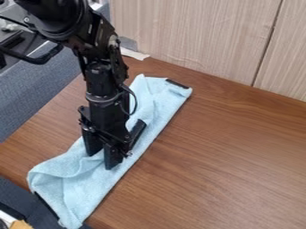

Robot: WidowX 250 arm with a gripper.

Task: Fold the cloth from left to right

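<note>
The gripper [101, 160] hangs down over the lower middle part of the cloth, its two black fingers a little apart and their tips at the cloth's surface. The light blue cloth [154, 107] lies as a long, narrow strip slanting from the upper middle to the lower left, with wrinkles and raised folds near its lower end. Part of its left side is hidden behind the arm and gripper. Small dark strips show at its upper right corner and along its lower left end.
The brown wooden table [221, 165] extends to the right of the cloth. Pale wood-grain panels [197, 36] stand along its back edge. A grey-blue surface [30, 98] lies beyond its left edge. A white scrap [134, 53] sits near the back corner.
</note>
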